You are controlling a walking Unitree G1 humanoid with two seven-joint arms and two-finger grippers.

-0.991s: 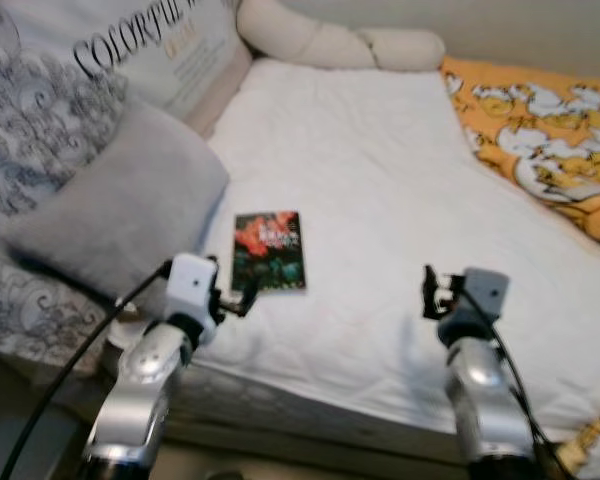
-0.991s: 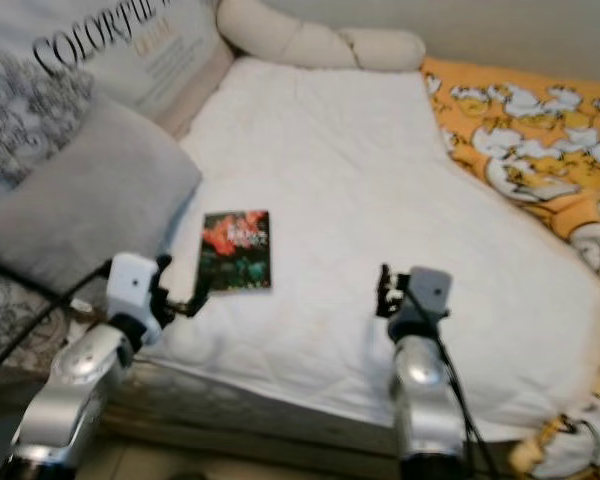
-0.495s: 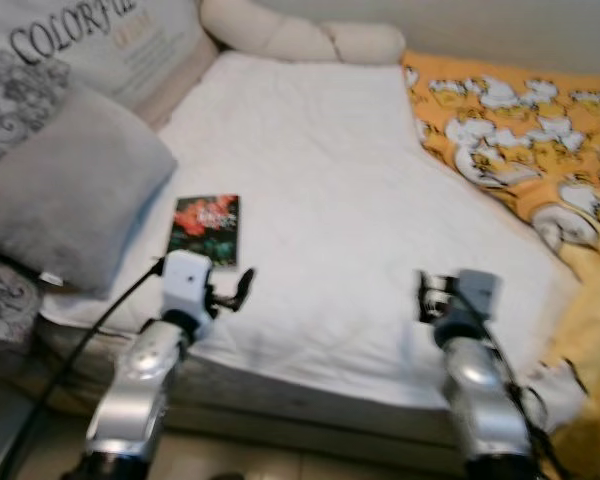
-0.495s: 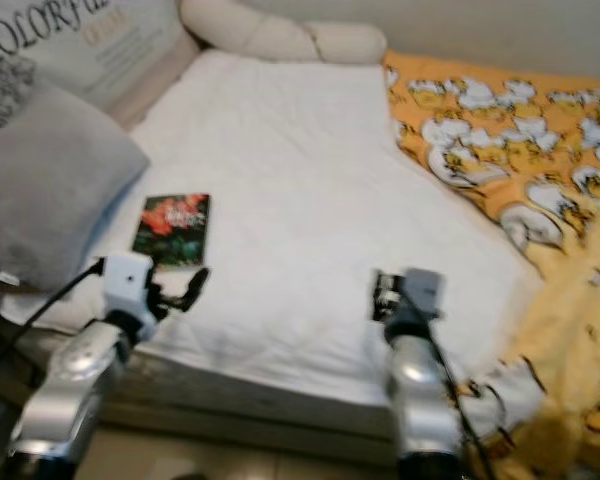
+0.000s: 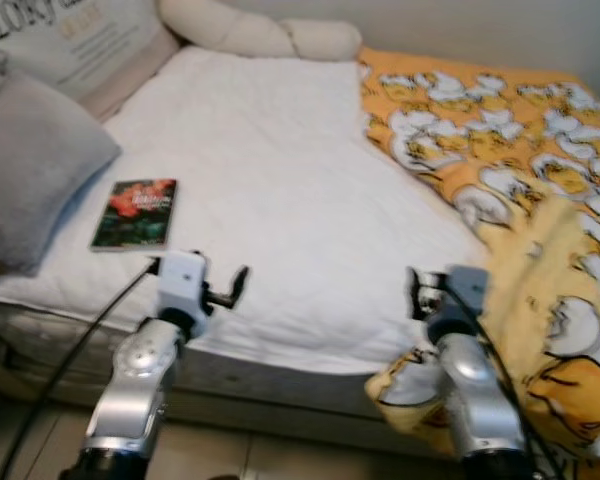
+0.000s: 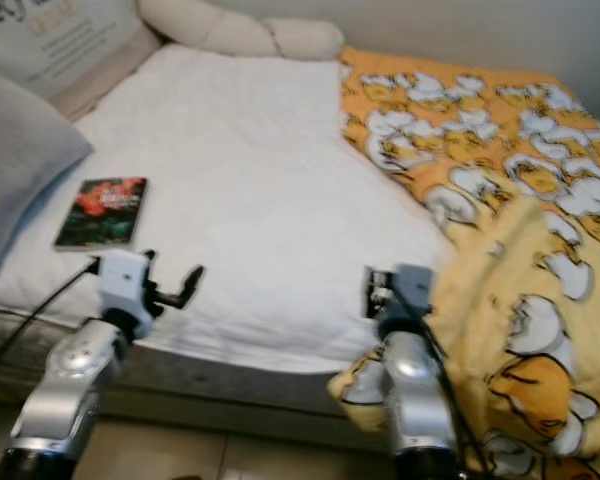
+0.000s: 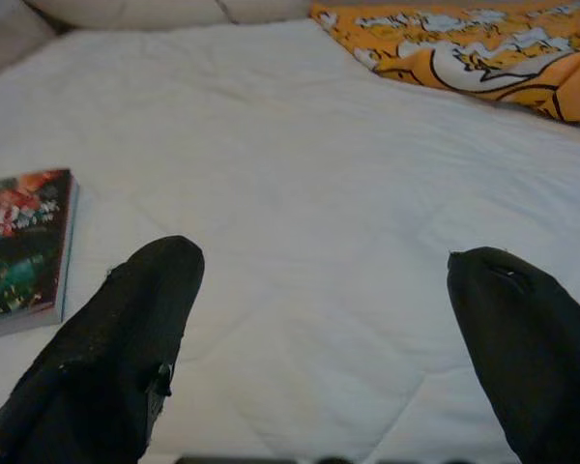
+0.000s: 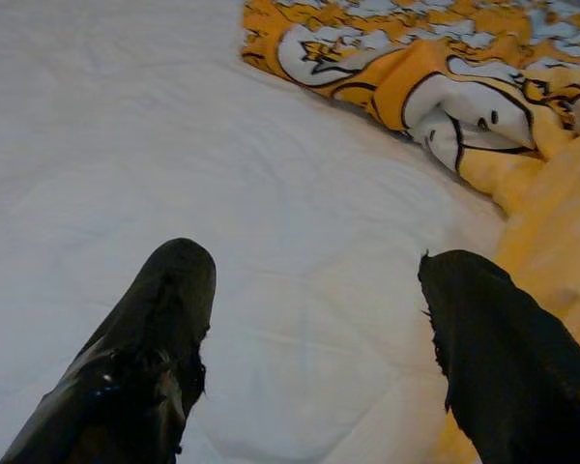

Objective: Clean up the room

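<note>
A book with a dark red-and-green cover (image 5: 135, 213) lies flat on the white bed sheet (image 5: 280, 170), near the bed's left front edge. An orange cartoon-print blanket (image 5: 500, 170) covers the bed's right side and spills over the front corner. My left gripper (image 7: 329, 261) hovers open over the sheet near the front edge, with the book (image 7: 19, 242) apart to its left. My right gripper (image 8: 314, 256) is open too, above bare sheet right beside the rumpled blanket edge (image 8: 416, 77). Neither holds anything.
A grey pillow (image 5: 30, 170) lies at the left of the bed beside the book. A printed cushion (image 5: 70, 40) and a long cream bolster (image 5: 250, 35) line the head end. Tiled floor (image 5: 230, 455) runs below the mattress edge.
The whole view has swung to the right: the book and grey pillow now sit further left and much more of the orange blanket shows. Both grippers stay open and empty.
</note>
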